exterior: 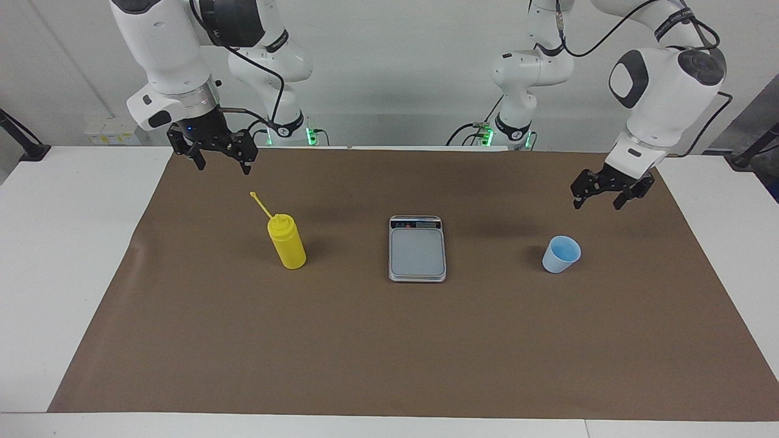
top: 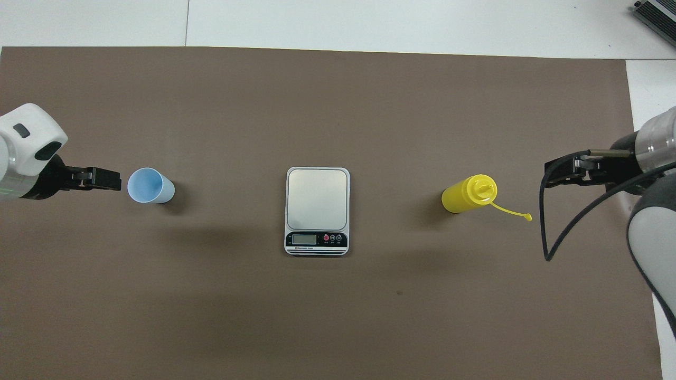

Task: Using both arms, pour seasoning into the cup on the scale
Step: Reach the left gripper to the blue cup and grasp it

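The light blue cup (exterior: 560,254) (top: 149,186) stands upright on the brown mat toward the left arm's end of the table. The silver-grey scale (exterior: 417,249) (top: 317,211) lies mid-table with nothing on its plate. The yellow seasoning bottle (exterior: 286,242) (top: 469,194) stands upright toward the right arm's end, its cap strap sticking out. My left gripper (exterior: 596,207) (top: 108,179) hangs open over the mat beside the cup, not touching it. My right gripper (exterior: 224,170) (top: 554,177) hangs open and empty over the mat, apart from the bottle.
A brown mat (exterior: 389,353) covers most of the white table (exterior: 61,255). A black cable (top: 546,232) loops down from the right arm's wrist. A dark device (top: 655,13) sits at the table corner farthest from the robots.
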{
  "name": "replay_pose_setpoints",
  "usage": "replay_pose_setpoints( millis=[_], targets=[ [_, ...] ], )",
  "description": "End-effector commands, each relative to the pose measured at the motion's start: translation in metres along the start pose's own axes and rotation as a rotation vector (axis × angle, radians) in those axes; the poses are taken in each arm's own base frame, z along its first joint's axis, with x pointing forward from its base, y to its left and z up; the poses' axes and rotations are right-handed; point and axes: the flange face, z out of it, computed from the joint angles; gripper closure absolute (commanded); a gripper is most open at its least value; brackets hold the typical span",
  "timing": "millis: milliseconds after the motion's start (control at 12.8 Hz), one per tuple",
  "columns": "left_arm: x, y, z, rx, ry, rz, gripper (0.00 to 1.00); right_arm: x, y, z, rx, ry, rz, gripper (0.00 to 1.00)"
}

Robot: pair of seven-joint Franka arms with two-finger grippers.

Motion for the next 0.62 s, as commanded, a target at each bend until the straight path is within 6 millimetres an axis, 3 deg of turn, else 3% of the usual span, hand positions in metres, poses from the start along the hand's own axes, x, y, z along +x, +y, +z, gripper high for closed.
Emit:
replay_pose_setpoints(
  millis=[0,233,545],
  targets=[
    [0.002,-0.005,0.031,-0.007,0.022,-0.014,0.0,-0.005,0.006,-0.003,0.009,-0.008,-0.014,0.0],
    [-0.007,-0.005,0.079,-0.004,0.037,-0.06,0.0,-0.005,0.006,-0.003,0.009,-0.008,-0.014,0.0],
    [-0.006,-0.023,0.103,-0.002,0.058,-0.087,0.0,-0.005,0.005,-0.003,0.009,-0.008,-0.016,0.0]
  ],
)
